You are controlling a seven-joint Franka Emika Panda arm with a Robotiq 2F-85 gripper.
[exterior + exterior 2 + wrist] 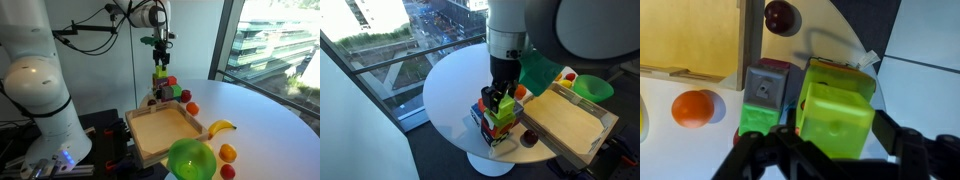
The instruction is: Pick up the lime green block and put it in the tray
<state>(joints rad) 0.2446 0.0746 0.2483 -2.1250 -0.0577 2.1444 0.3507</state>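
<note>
gripper [836, 138] | jaws closing on lime block [832, 108] | raised over block pile [168, 92] | pile just beside tray [133, 135]

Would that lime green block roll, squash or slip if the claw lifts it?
Probably stiff: the lime green block shows square edges. Its flat faces make rolling unlikely. It sits among other blocks, so neighbours may get nudged.

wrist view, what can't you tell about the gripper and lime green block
- Wrist view: gripper blurred and dark, so its contact with the lime green block is unclear.
- Wrist view: tray cut off by the top and left edges.
- In an exterior view: block stack too small, partly hidden by the gripper.
</note>
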